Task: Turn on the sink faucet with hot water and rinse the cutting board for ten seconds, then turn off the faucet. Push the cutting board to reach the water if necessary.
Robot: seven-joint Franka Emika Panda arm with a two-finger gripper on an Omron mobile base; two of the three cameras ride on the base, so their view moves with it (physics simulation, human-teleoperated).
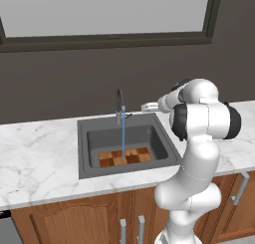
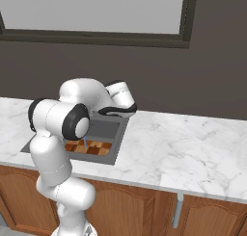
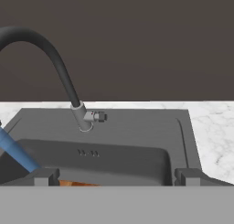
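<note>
The dark grey sink [image 1: 84, 138] is set into the white marble counter. Its faucet [image 1: 120, 104] stands at the back rim, and a thin blue stream of water [image 1: 123, 137] falls from the spout onto the checkered cutting board [image 1: 125, 157] lying flat on the basin floor. My gripper [image 1: 145, 107] hovers over the back right of the rim, to the right of the faucet and apart from it. In the hand view the faucet [image 3: 80, 114] with its small lever [image 3: 98, 116] is ahead, the water [image 3: 18, 152] crosses lower left, and my gripper [image 3: 116, 177] stands open with nothing between its fingertips [image 3: 43, 176].
A dark wall and a window frame [image 1: 109, 38] rise behind the counter [image 1: 35, 153]. Wooden cabinet doors [image 1: 89, 218] with handles run below it. In the right base view my own arm covers most of the sink [image 2: 113, 138]; the marble [image 2: 193, 143] stretches to the right.
</note>
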